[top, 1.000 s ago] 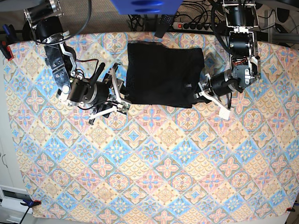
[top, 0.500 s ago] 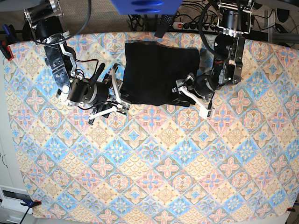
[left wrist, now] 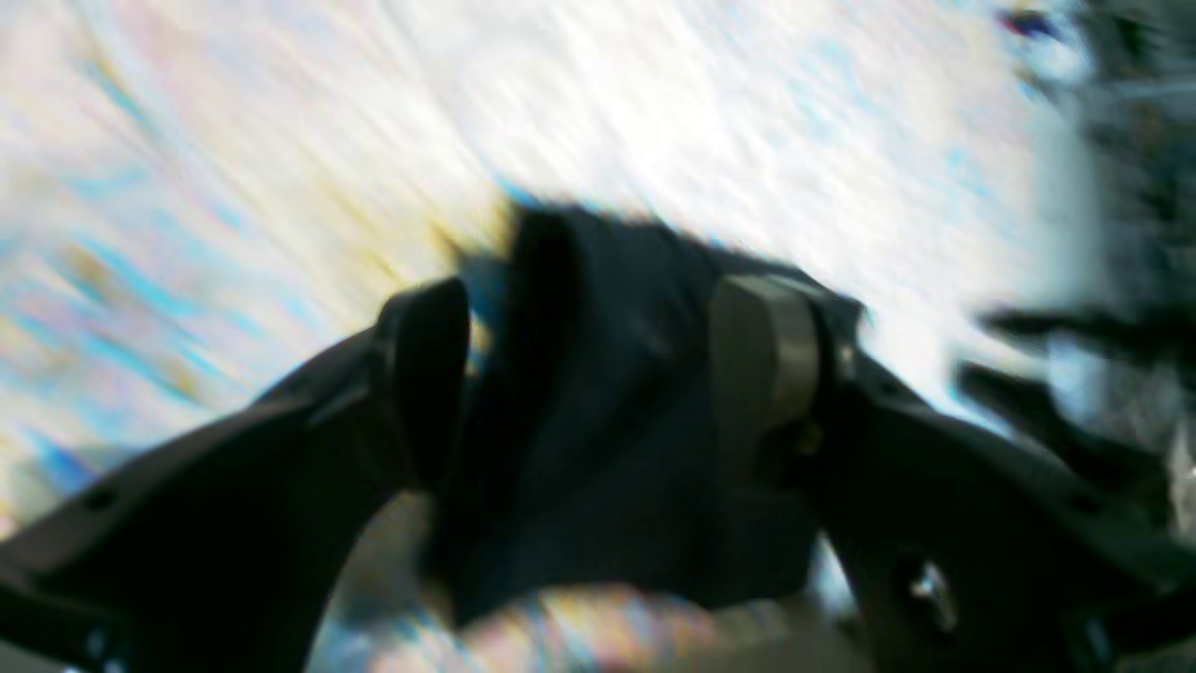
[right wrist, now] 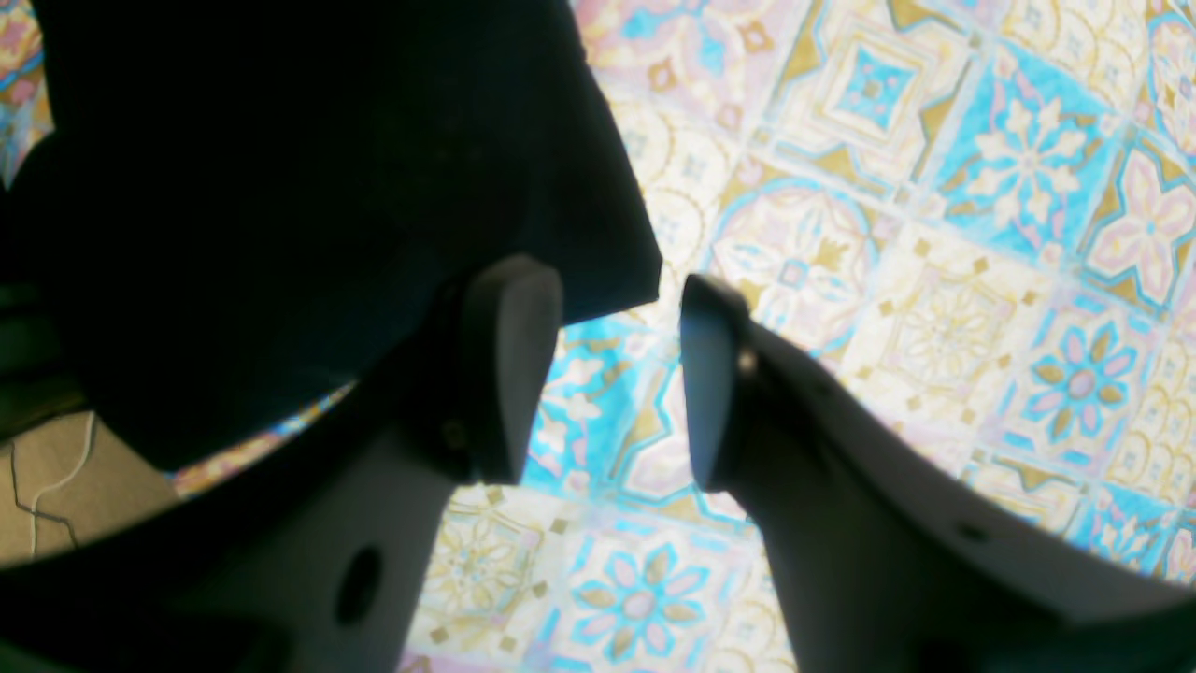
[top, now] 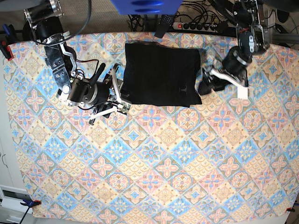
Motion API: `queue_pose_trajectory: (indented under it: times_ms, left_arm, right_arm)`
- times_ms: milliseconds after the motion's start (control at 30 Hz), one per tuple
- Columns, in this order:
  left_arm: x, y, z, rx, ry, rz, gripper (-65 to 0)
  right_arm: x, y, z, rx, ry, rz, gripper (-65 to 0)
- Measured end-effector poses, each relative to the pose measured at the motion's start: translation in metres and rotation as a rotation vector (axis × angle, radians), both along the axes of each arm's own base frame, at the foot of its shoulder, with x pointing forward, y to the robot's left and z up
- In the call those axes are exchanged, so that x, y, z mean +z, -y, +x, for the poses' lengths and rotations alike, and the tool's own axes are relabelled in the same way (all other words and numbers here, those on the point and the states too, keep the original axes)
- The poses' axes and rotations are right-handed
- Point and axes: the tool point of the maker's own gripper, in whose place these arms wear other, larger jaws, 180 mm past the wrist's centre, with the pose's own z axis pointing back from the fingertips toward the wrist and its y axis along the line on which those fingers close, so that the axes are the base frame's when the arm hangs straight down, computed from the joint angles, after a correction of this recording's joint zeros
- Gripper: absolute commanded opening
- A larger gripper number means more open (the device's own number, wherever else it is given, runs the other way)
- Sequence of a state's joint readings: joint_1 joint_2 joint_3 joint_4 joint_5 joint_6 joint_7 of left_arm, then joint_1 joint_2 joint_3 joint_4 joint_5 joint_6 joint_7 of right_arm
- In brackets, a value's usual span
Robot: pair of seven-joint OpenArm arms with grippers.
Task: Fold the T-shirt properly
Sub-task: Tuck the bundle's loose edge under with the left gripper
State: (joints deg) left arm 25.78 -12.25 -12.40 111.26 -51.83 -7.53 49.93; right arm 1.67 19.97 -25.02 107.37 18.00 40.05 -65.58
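The T-shirt [top: 161, 74] lies folded into a compact dark rectangle at the far middle of the table [top: 154, 177], flat on its patterned cloth, with a small white label mark showing near its lower right part. It looks like a folded bundle already, so the work seems near its end, with only edges left to tidy.

The right tool [right wrist: 612, 369] sits low beside the shirt's left edge. Its jaws stand apart with patterned cloth visible between them, and they hold nothing; the shirt's corner hangs just above and to the left of the gap, close to one finger but not pinched. That placement suggests the arm is waiting at the hem, ready to tuck or steady that side.

The left tool [top: 212, 80] hovers just off the shirt's right edge. In the base view its jaws look spread and the fabric lies apart from them on the table. The left wrist view is badly smeared: dark material fills the space between the fingers [left wrist: 766, 350], and it may only be the shirt seen behind the gap, so a grip cannot be confirmed there. Judged from the overhead view, this tool is open and free of the cloth.
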Motion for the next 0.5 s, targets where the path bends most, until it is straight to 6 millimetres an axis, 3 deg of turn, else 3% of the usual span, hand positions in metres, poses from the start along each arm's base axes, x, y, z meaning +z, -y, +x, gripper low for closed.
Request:
queue_pose_trajectory:
  times_ms: [133, 233, 367, 500]
  left_arm:
    - [-0.012, 0.029, -0.010, -0.080, -0.065, -0.058, -25.2]
    - [-0.010, 0.047, -0.011, -0.106, -0.061, -0.095, -34.0]
    - [-0.009, 0.069, -0.011, -0.108, -0.064, -0.172, -50.7]
    - [-0.037, 0.067, -0.017, -0.080, -0.140, -0.182, -53.4]
  right_arm:
    - [-0.001, 0.002, -0.001, 0.000, -0.002, -0.006, -40.4]
    - [0.000, 0.001, 0.000, 0.000, 0.002, -0.002, -40.4]
    - [0.001, 0.002, 0.001, -0.003, 0.004, -0.004, -40.4]
    - [0.002, 0.002, 0.003, -0.004, 0.009, -0.004, -41.7]
